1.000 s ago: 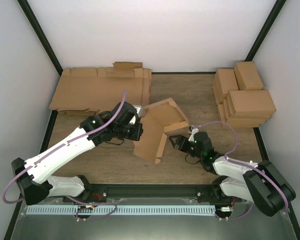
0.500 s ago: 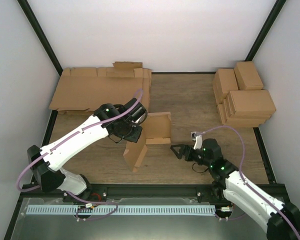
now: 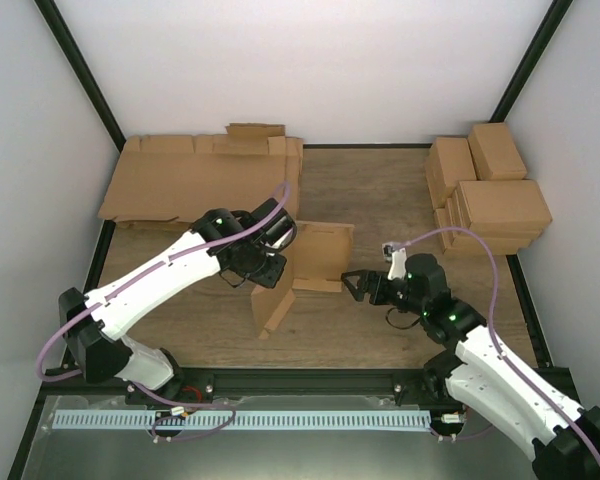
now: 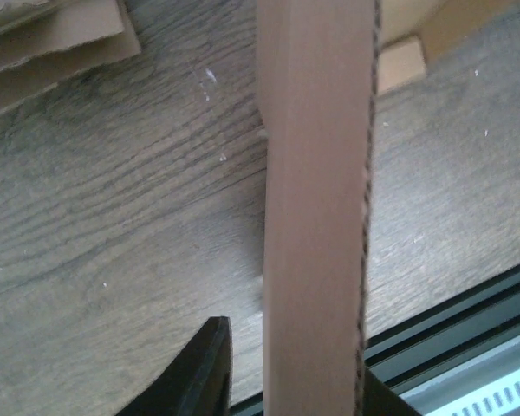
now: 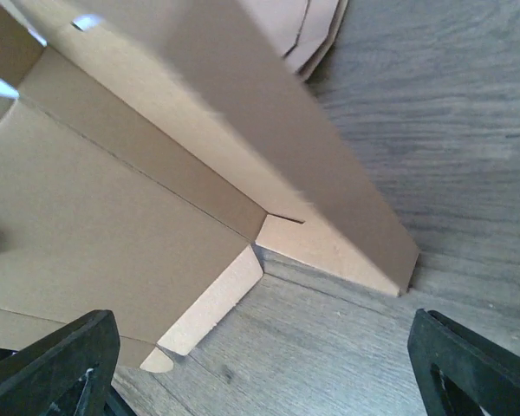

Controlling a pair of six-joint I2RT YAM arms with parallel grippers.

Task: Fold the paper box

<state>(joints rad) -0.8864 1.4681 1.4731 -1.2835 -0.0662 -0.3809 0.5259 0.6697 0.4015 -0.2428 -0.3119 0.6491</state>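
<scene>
Paper box (image 4: pixel 316 217): one brown panel stands upright, running top to bottom through mid-frame, its corrugated cut edge on the right side; left gripper (image 4: pixel 295 368) straddles the panel at the bottom of the frame, jaws parted; one dark finger (image 4: pixel 199 377) shows a narrow gap to the cardboard; the opposite finger is barely visible at the panel's far edge; wood-grain table (image 4: pixel 139 225) beneath; flat cardboard sheets (image 4: pixel 52 43) at upper left; small cardboard tab (image 4: pixel 401 62) at upper right; black rail (image 4: pixel 451 325) crosses the lower right corner.
</scene>
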